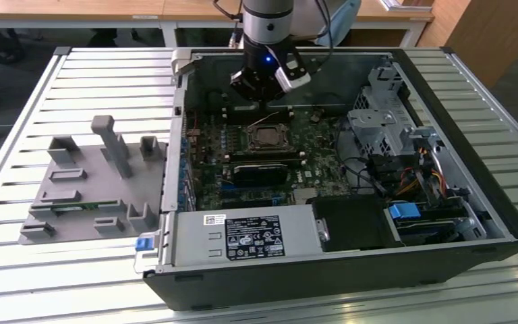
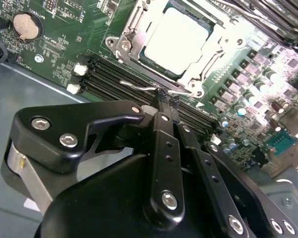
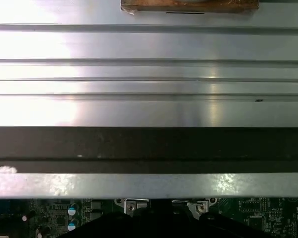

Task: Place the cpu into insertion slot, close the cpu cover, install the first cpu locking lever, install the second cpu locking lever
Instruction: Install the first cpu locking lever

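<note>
Hanging into an open black computer case [image 1: 331, 277] that lies on a slatted silver metal table [image 1: 52, 270], a robot arm points its black two-fingered gripper [image 2: 164, 101] down at a green motherboard [image 2: 64, 29].

In the second wrist view, the small square cpu with a dull silver top [image 2: 176, 37] is seated in the square black insertion slot [image 2: 165, 69], so the placing step looks done. The thin silver metal cpu cover, a frame with a large window [image 2: 131, 34], appears to lie flat over the chip. The chip's top shows through the window.

The jaws are drawn fully together, with nothing visible between them. Their joined tip sits right against a thin silver wire locking lever [image 2: 139, 85]. This lever runs along the socket edge nearest the long black memory slots [image 2: 114, 77]. It crosses the tip rather than passing between the fingers. This suggests the closed fingers serve as one stiff point for pushing the lever, not for pinching it. The narrow tip also fits the tight gap between socket and memory slots. Whether the lever is hooked down yet cannot be told.

On the exterior view's left, a grey plastic parts fixture with upright posts [image 1: 88, 182] rests on the table, close beside the case.
</note>
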`<act>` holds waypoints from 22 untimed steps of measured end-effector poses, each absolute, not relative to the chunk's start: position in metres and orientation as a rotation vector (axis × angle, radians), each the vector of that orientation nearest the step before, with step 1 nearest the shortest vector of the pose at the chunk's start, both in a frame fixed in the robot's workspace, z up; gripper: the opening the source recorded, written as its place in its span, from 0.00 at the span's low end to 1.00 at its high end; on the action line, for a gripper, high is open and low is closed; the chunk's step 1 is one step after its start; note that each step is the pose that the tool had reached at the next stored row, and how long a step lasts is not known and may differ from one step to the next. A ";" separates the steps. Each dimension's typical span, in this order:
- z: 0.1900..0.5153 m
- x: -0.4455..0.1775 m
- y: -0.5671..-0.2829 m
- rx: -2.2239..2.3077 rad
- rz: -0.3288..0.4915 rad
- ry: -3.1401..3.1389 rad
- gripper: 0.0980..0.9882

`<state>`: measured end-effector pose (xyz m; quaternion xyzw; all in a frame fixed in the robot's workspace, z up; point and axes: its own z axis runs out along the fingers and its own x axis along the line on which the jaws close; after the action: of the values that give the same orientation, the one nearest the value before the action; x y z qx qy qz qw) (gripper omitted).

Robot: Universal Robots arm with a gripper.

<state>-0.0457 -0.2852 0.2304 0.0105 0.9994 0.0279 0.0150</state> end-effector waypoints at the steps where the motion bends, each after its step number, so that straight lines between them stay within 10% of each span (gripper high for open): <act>1: 0.230 -0.045 -0.285 0.033 0.087 3.110 0.01; 22: 0.221 -0.031 -0.283 0.033 0.087 3.110 0.01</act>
<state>-0.0310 -0.2829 0.2206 0.0105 0.9994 0.0279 0.0151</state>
